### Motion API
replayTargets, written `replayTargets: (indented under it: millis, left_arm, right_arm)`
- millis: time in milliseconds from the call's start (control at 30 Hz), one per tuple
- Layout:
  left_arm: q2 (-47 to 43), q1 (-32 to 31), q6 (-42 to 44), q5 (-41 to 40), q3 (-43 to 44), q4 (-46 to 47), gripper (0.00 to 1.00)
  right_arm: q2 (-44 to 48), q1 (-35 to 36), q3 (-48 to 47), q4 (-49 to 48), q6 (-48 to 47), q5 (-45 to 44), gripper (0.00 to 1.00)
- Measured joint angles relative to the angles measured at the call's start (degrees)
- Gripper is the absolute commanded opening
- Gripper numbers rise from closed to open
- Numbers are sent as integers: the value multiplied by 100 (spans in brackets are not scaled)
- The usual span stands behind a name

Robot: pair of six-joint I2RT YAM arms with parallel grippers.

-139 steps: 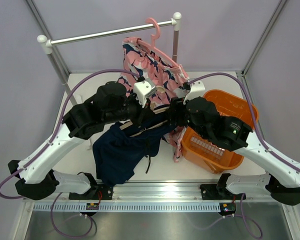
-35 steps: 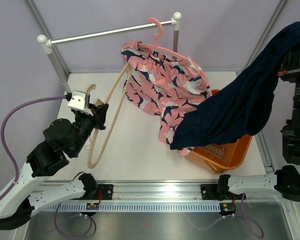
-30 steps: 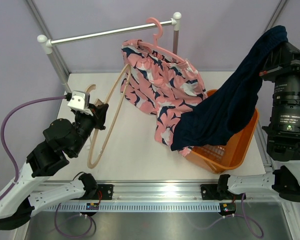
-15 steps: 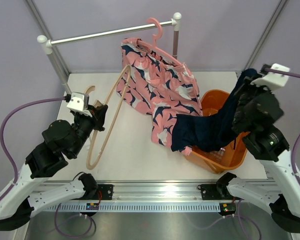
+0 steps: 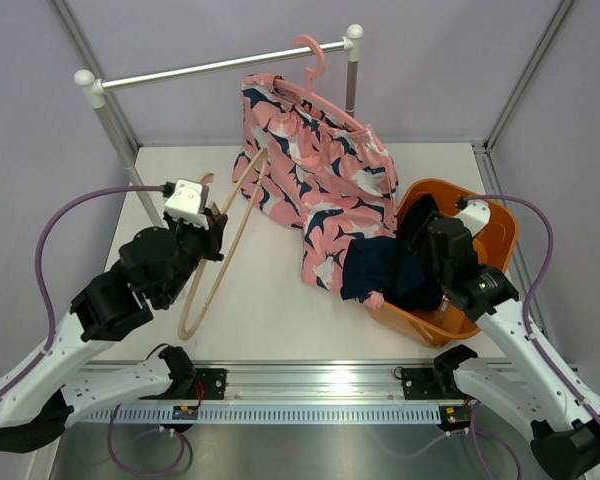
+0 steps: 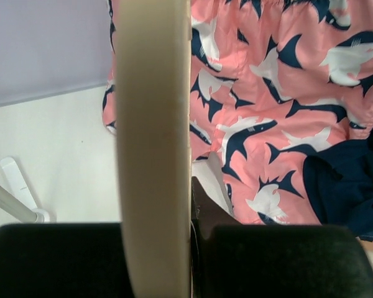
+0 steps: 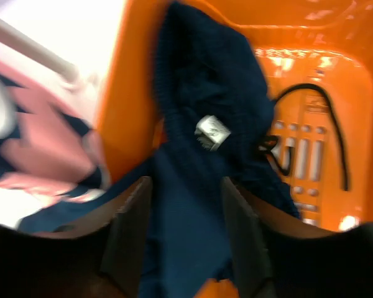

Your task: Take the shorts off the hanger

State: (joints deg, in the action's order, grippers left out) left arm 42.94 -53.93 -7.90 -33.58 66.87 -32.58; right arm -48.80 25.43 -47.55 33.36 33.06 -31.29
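The navy shorts (image 5: pixel 392 272) lie bunched in the orange basket (image 5: pixel 492 214), with one end draped over its left rim. In the right wrist view they (image 7: pixel 202 155) fill the space under my right gripper (image 7: pixel 185 211), whose jaws stand wide apart just above the cloth. My right gripper (image 5: pixel 427 232) is at about the height of the basket's rim. My left gripper (image 5: pixel 208 236) is shut on a bare beige hanger (image 5: pixel 223 240) and holds it tilted above the table. In the left wrist view the hanger (image 6: pixel 152 155) runs straight up between the fingers.
Pink shark-print shorts (image 5: pixel 325 178) hang on a pink hanger (image 5: pixel 310 52) from the rail (image 5: pixel 220 65) at the back; their hem touches the navy shorts. The rail's posts stand at the back left and back centre.
My right arm has come down from high on the right and lowered the navy shorts into the basket; its jaws are now apart. My left gripper has shifted slightly right and away with the hanger.
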Motion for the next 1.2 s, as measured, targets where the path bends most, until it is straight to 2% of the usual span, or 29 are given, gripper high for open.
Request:
replayTargets:
  millis: [100, 333, 467, 833, 1200]
  left_arm:
    - [369, 118, -122, -17, 177, -234, 0]
    - [1198, 1110, -468, 216, 791, -752, 0]
    - [1641, 1738, -584, 520, 1287, -901, 0]
    - [2669, 2568, -511, 820, 3045, -916, 0]
    - [3722, 3438, -304, 1257, 3744, -315, 0]
  right_arm:
    - [330, 0, -157, 35, 153, 151, 70]
    - [839, 0, -909, 146, 157, 323, 78]
    - [935, 0, -1283, 186, 105, 531, 79]
    - [852, 0, -1589, 140, 20, 1309, 79]
    - [743, 0, -2087, 122, -133, 1703, 81]
